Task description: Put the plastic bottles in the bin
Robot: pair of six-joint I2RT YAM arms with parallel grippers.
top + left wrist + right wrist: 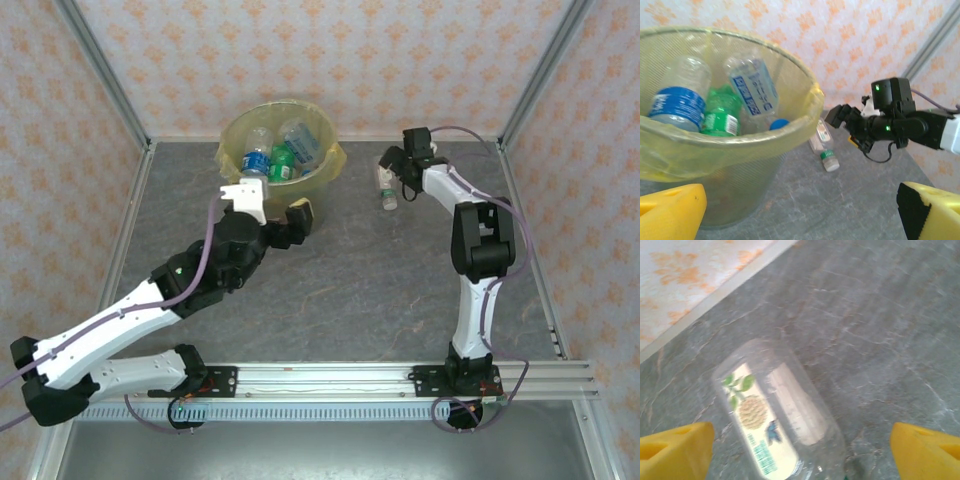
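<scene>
Background's pretty plain: a dark gray counter (340, 290) with a marbled, stone-look pattern. The walls (400, 60) have pale wallpaper with little orange flower prints. Silver metal posts (105, 70) run up the back corners, and a slotted aluminum rail (330, 378) sits along the near edge.
</scene>
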